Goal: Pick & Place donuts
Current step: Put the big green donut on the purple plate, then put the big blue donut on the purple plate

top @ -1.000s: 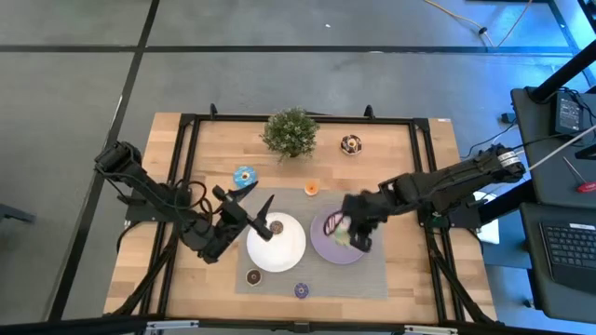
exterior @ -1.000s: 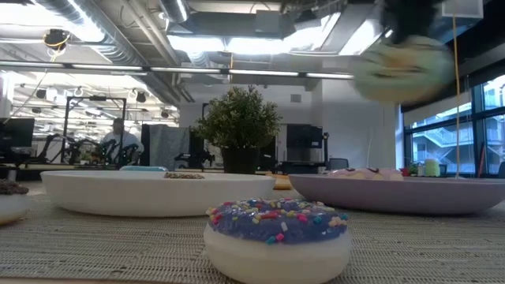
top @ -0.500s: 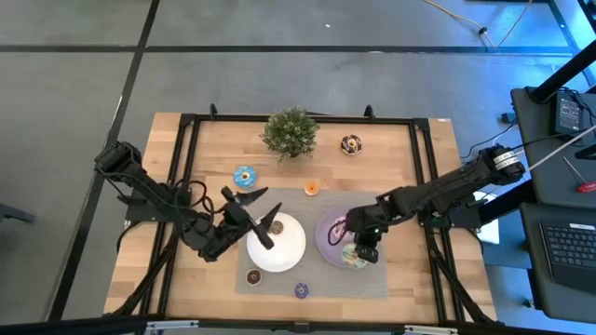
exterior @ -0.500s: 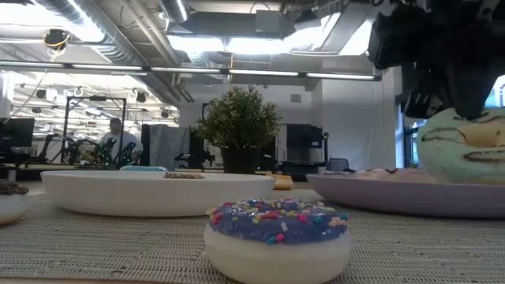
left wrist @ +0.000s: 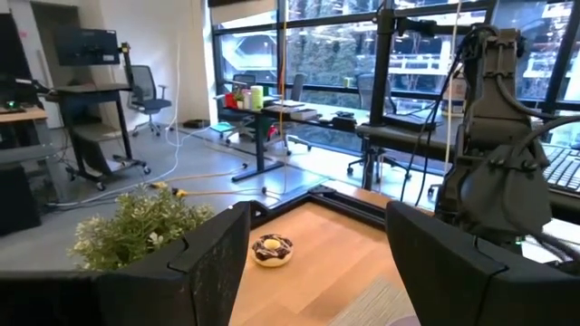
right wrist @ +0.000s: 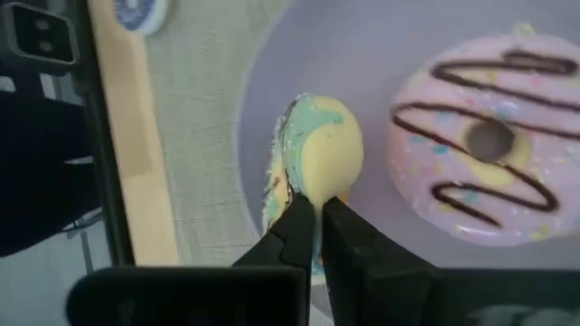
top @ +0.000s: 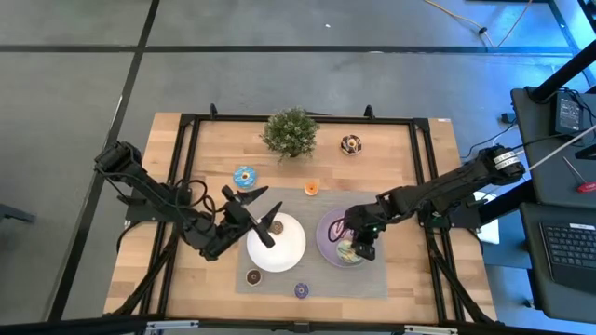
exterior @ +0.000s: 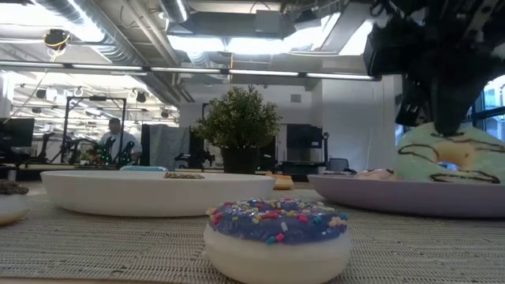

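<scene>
My right pincer point(right wrist: 317, 210) is clamped on the green donut point(right wrist: 313, 167) at the near edge of the purple plate point(top: 328, 244).

From above, my right arm reaches in from the right and my fingers pinch the green donut's rim thinly; it seems to rest tilted on the plate, though the contact is hard to judge. The pink donut point(right wrist: 489, 167) lies flat on the same plate, just beside the green one. My left pincer point(top: 258, 216) hovers with its fingers apart over the left edge of the white plate point(top: 289, 244). The blue donut point(top: 245, 175) lies left of the potted plant point(top: 290, 131), the chocolate donut point(top: 350, 144) right of it. The purple mini point(exterior: 278, 237) sits on the mat at the near edge.
</scene>
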